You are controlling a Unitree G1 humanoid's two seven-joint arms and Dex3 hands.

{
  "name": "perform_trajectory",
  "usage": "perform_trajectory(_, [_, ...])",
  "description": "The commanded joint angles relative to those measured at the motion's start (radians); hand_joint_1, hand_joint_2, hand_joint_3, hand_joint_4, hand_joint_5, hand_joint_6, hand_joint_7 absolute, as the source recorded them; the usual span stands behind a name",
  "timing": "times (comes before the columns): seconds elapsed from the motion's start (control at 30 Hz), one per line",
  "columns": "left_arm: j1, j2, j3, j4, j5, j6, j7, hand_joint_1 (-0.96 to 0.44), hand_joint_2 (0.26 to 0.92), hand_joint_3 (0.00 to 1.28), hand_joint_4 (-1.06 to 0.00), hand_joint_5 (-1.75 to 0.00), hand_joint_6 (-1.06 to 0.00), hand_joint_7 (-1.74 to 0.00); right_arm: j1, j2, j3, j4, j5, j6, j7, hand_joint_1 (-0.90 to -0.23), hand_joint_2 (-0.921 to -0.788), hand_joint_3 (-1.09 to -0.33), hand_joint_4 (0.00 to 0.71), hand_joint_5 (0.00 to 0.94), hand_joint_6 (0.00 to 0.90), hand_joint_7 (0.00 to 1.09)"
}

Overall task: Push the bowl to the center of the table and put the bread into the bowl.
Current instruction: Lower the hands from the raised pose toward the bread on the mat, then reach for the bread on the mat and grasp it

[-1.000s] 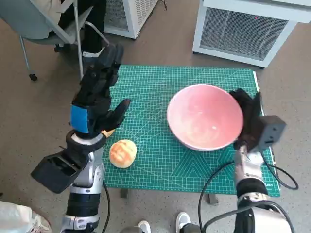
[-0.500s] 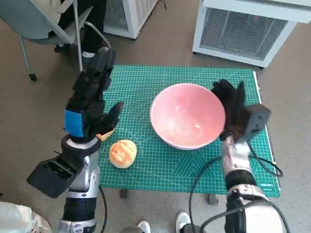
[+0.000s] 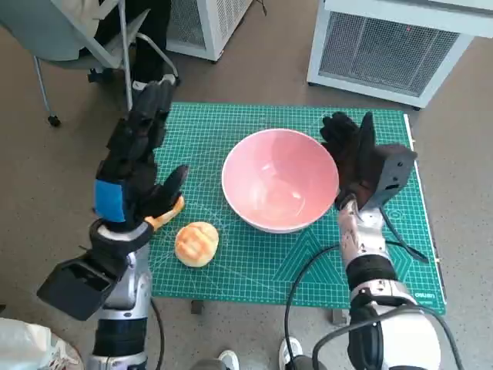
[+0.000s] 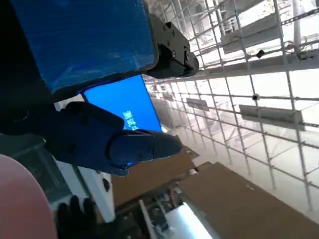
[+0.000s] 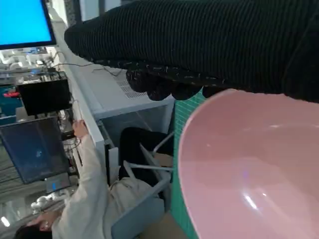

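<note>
Head view: the bowl [image 3: 280, 179] has slid toward nine o'clock, near center, right hand [image 3: 353, 154] flat against it, fingers apart; left hand [image 3: 137, 163] spread, empty; bread [image 3: 196, 243] untouched.

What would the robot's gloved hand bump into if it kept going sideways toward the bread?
The pink bowl. The right hand is already pressed against its rim, so the bowl would probably slide ahead, toward the bread.
</note>
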Motion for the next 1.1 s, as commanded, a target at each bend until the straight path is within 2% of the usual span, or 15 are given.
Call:
perform_trajectory(0.03, [0.032, 0.080, 0.053, -0.039, 0.086, 0.052, 0.041, -0.53, 0.921, 0.33, -0.28, 0.00, -0.38, -0.01, -0.003, -0.033, 0.012, -0.021, -0.019, -0.075, 0.007, -0.522, -0.921, -0.883, 0.184, 0.000, 0.208, 0.15])
perform_trajectory(0.13, [0.057, 0.127, 0.079, -0.081, 0.167, 0.122, 0.076, -0.52, 0.921, 0.34, -0.28, 0.00, -0.37, -0.01, -0.004, -0.042, 0.024, -0.040, -0.023, -0.141, 0.019, -0.528, -0.921, -0.876, 0.184, 0.002, 0.207, 0.15])
perform_trajectory(0.33, [0.112, 0.232, 0.115, -0.213, 0.308, 0.380, 0.090, -0.53, 0.921, 0.34, -0.26, 0.00, -0.32, 0.00, 0.008, -0.066, 0.053, -0.104, -0.018, -0.324, 0.098, -0.545, -0.921, -0.876, 0.196, 0.007, 0.215, 0.15])
perform_trajectory(0.43, [0.140, 0.296, 0.116, -0.286, 0.364, 0.535, 0.046, -0.55, 0.921, 0.33, -0.23, 0.00, -0.29, 0.00, 0.027, -0.077, 0.063, -0.166, 0.003, -0.438, 0.173, -0.567, -0.921, -0.871, 0.209, 0.012, 0.222, 0.16])
perform_trajectory(0.53, [0.158, 0.354, 0.107, -0.334, 0.402, 0.645, -0.002, -0.56, 0.921, 0.30, -0.21, 0.00, -0.26, 0.00, 0.044, -0.079, 0.072, -0.222, 0.016, -0.520, 0.218, -0.575, -0.921, -0.862, 0.222, 0.016, 0.224, 0.16])
perform_trajectory(0.63, [0.172, 0.420, 0.087, -0.386, 0.462, 0.763, -0.066, -0.56, 0.921, 0.26, -0.19, 0.00, -0.24, 0.00, 0.070, -0.076, 0.085, -0.302, 0.044, -0.598, 0.274, -0.574, -0.921, -0.851, 0.232, 0.018, 0.226, 0.17])
perform_trajectory(0.77, [0.181, 0.501, 0.045, -0.432, 0.547, 0.901, -0.148, -0.59, 0.921, 0.22, -0.17, 0.00, -0.25, -0.01, 0.093, -0.075, 0.104, -0.384, 0.094, -0.665, 0.350, -0.559, -0.921, -0.827, 0.244, 0.018, 0.238, 0.18])
perform_trajectory(0.9, [0.178, 0.550, -0.002, -0.448, 0.606, 0.996, -0.207, -0.63, 0.921, 0.18, -0.17, 0.00, -0.27, -0.02, 0.112, -0.071, 0.124, -0.445, 0.133, -0.689, 0.399, -0.556, -0.921, -0.799, 0.253, 0.017, 0.249, 0.19])
perform_trajectory(1.1, [0.171, 0.570, -0.056, -0.420, 0.631, 1.057, -0.247, -0.65, 0.921, 0.13, -0.16, 0.00, -0.28, -0.01, 0.156, -0.060, 0.157, -0.545, 0.156, -0.684, 0.420, -0.613, -0.921, -0.751, 0.254, 0.011, 0.253, 0.20])
